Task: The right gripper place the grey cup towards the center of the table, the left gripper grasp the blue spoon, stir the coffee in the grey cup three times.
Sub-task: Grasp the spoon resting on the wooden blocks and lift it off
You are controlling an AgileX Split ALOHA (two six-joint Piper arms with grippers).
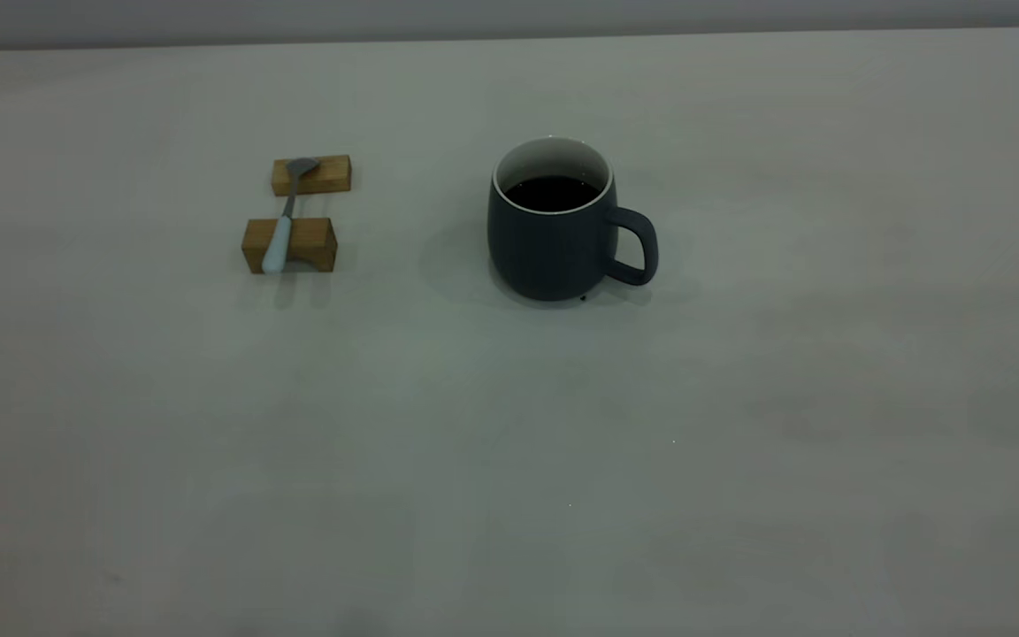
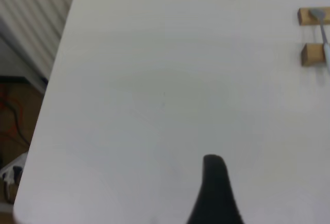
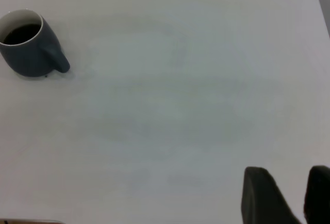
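The grey cup [image 1: 554, 230] stands upright near the middle of the table [image 1: 509, 442], its handle pointing right, with dark coffee [image 1: 552, 192] inside. The blue spoon [image 1: 284, 221] lies to its left, bridged across two wooden blocks, bowl on the far one. Neither arm appears in the exterior view. In the right wrist view the cup [image 3: 28, 54] is far from my right gripper [image 3: 289, 175], which is partly shut over bare table with nothing in it. Only a black part of my left gripper [image 2: 214, 188] shows, well away from the spoon [image 2: 325, 33].
The far wooden block [image 1: 311, 175] and the near one [image 1: 306, 243] carry the spoon. A tiny dark speck [image 1: 582, 298] lies at the cup's base. The table's side edge [image 2: 51, 95] drops to floor clutter beside the left arm.
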